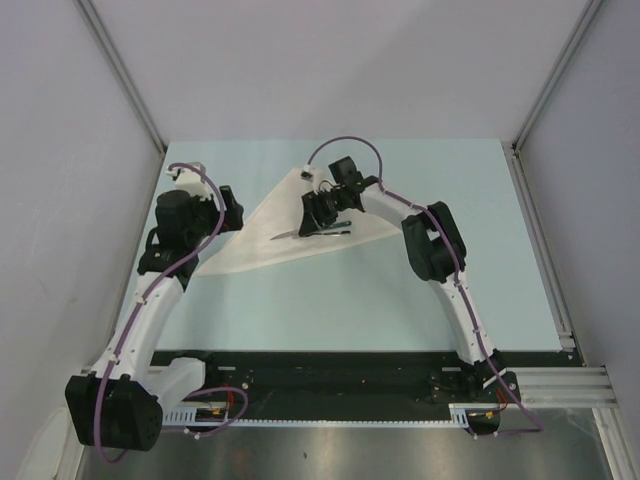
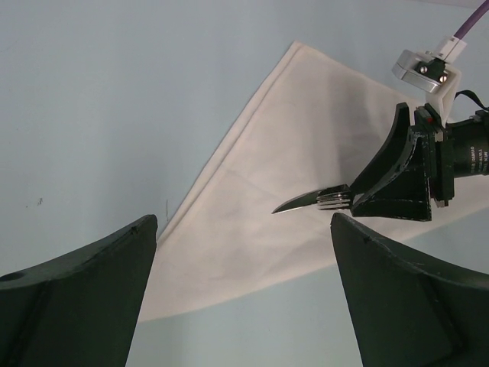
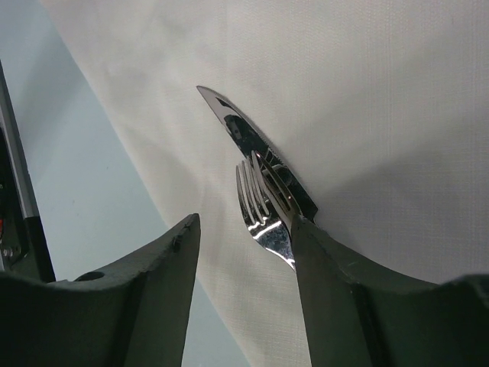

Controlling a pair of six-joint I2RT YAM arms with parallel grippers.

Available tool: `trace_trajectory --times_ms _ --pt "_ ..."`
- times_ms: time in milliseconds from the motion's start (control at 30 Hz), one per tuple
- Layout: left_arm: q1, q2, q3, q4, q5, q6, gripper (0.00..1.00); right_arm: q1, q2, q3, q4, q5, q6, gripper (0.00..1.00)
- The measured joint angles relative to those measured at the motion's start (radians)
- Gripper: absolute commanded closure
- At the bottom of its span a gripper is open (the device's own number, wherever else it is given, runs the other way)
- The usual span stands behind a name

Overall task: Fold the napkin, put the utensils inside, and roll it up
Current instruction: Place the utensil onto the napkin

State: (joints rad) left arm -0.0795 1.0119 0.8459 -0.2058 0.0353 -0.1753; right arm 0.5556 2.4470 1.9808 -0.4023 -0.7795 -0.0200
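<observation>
My right gripper [image 3: 244, 225] hangs low over the folded napkin [image 1: 255, 240], jaws parted and clamping nothing, the 2 utensils [image 3: 256, 157] lying on the cloth against 1 finger, probably for rolling, while my left gripper [image 2: 243, 220] gapes wide alongside.

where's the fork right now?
In the right wrist view the fork overlaps the knife over the white napkin, its tines between the right gripper's fingers, close beside one of them; from above, that is near the napkin's middle.
</observation>
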Motion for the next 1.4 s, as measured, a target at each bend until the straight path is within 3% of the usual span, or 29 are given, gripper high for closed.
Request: trace_trajectory --times_ms 567,900,1067,1233,1400 --pt "0.025 0.014 0.002 -0.003 0.035 -0.008 0.0 0.033 0.0 -0.002 -0.046 -0.027 -0.023 0.48" --pt "0.034 0.024 0.002 -0.004 0.058 -0.023 0.0 0.051 -0.042 -0.072 -0.013 -0.009 0.011 0.28" --pt "0.043 0.041 0.01 -0.018 0.058 -0.046 0.0 0.043 -0.123 -0.13 0.015 0.016 0.064 0.23" --pt "0.049 0.079 0.035 -0.053 0.044 -0.062 0.0 -0.032 -0.299 -0.254 0.068 0.065 0.133 0.23" --pt "0.05 0.069 0.035 -0.082 0.012 -0.061 0.0 -0.255 -0.494 -0.445 0.154 0.125 0.222 0.27"
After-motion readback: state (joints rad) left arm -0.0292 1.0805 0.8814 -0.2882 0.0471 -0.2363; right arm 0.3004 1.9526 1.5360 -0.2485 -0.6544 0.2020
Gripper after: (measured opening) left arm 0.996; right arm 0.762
